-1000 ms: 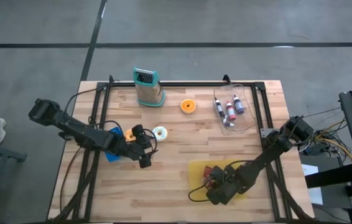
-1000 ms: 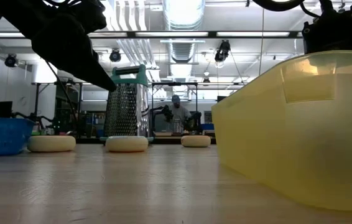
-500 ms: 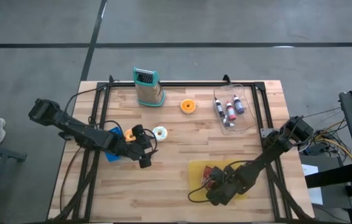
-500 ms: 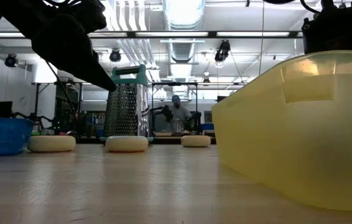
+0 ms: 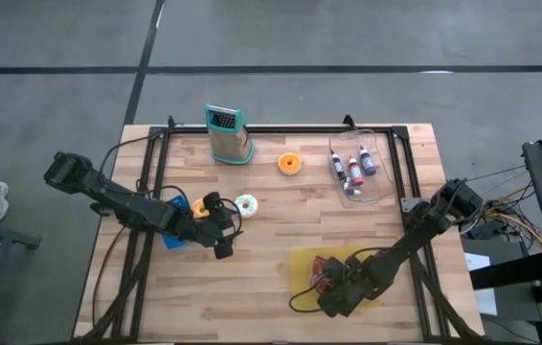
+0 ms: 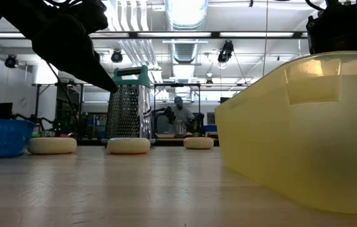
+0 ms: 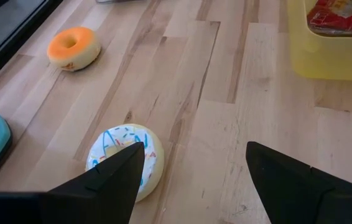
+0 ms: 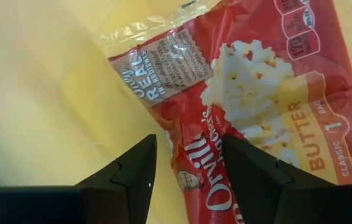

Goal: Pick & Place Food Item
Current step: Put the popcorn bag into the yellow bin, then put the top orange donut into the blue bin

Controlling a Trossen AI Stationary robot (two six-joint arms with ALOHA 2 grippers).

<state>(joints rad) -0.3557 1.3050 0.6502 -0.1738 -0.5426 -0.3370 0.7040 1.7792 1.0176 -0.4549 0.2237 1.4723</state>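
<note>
A: Where's the popcorn bag (image 8: 257, 118)?
B: Inside the yellow bin (image 5: 302, 265), with the right gripper (image 8: 185, 168) just above it, fingers apart and straddling the bag's edge.
A: And the left gripper (image 7: 194, 168)?
B: Well away from the bin, fingers spread wide, holding nothing, just beside the sprinkled donut (image 7: 126, 158).

popcorn bag (image 8: 250, 106) | "REAL" | "Orville" | "BUTTER" | "CLASSIC"
</note>
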